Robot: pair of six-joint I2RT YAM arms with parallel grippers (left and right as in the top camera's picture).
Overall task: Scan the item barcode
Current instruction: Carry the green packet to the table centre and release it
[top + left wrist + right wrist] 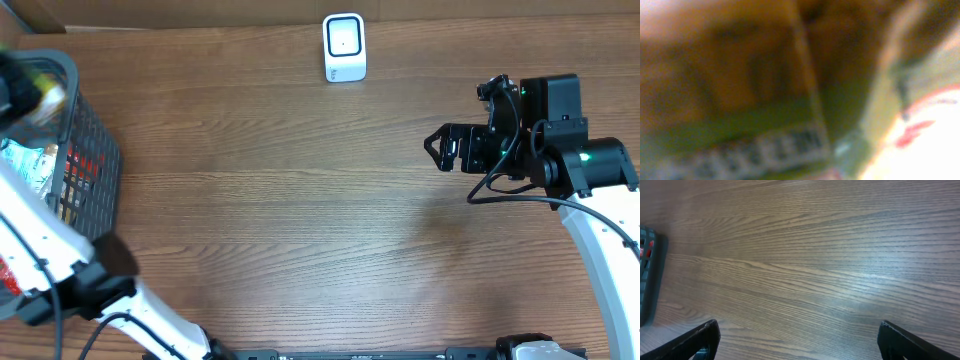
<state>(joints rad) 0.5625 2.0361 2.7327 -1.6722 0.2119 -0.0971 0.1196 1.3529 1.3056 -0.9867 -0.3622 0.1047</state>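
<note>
The white barcode scanner (pixel 344 47) stands upright at the far edge of the table. My left gripper (pixel 14 84) is a blur over the dark wire basket (pixel 95 150) at the far left, next to a yellowish packet (pixel 46 100). Its own view is filled by an out-of-focus green and brown package (pixel 740 100) very close to the lens. The jaws themselves are hidden; they are shut, and whether they hold a packet I cannot tell. My right gripper (pixel 437 148) hovers open above bare wood on the right, with its fingertips (pixel 705 340) wide apart and nothing between them.
The basket holds several packets with red and white print (pixel 40 170). Its corner also shows at the left edge of the right wrist view as basket (pixel 647 275). The left arm's white link (pixel 50 240) runs along the table's left side.
</note>
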